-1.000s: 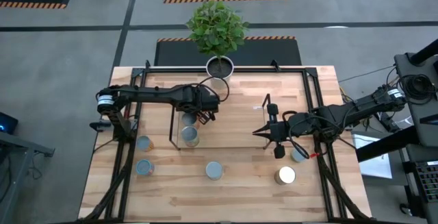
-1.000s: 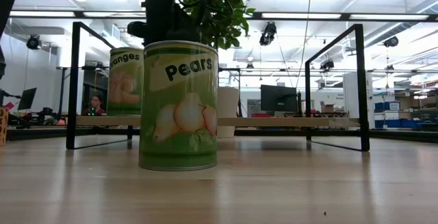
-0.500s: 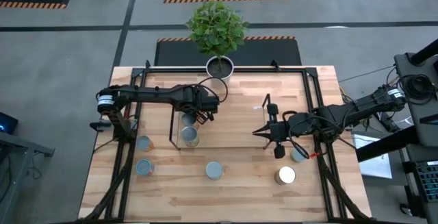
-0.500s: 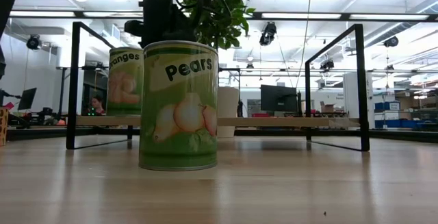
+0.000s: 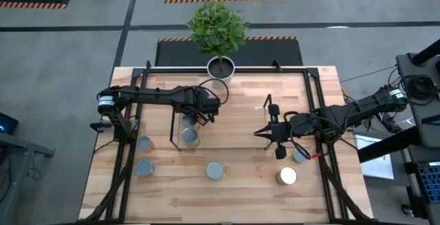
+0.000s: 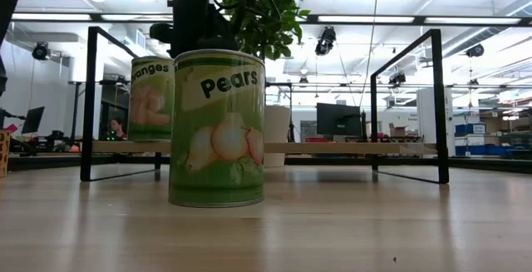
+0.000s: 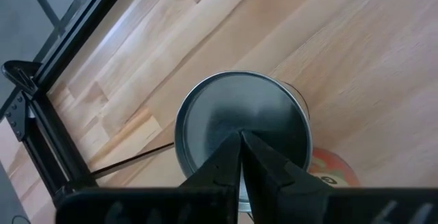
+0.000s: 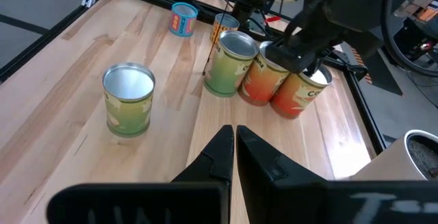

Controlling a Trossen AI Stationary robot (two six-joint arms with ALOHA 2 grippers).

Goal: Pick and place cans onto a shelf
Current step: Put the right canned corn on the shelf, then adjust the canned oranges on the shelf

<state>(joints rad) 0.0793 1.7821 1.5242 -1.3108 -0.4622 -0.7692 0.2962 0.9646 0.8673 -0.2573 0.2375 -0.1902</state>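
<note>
You are working over a bench (image 5: pixel 240 197) with the shelf (image 6: pixel 332 148) lying across its middle, and both arms are reaching in toward that shelf from opposite ends. The left arm (image 5: pixel 158 95) is stretching over the shelf's left end. The right arm (image 5: pixel 344 115) is waiting at the shelf's right end, probably keeping clear while the left one works.

At the left end a short row of cans is standing side by side, so the stocking looks partly done. The left jaws are hanging straight above the silver top of one can (image 7: pixel 233 104) in that row, with an orange can (image 7: pixel 332 172) touching its side. They are pressed fully together with nothing between them, and whether their tips are touching the lid you cannot tell. That reads as a release, not a pick.

The right jaws are also closed tight and gripping nothing, pointing along the shelf toward the row.

Five more cans are sitting loose on the bench: two (image 5: pixel 144 143) (image 5: pixel 145 168) off the shelf's left end, a Pears can (image 5: pixel 215 171) in front of the shelf, and two (image 5: pixel 300 155) (image 5: pixel 287 176) off its right end, near the right arm. Those are likely what you are fetching next.
</note>
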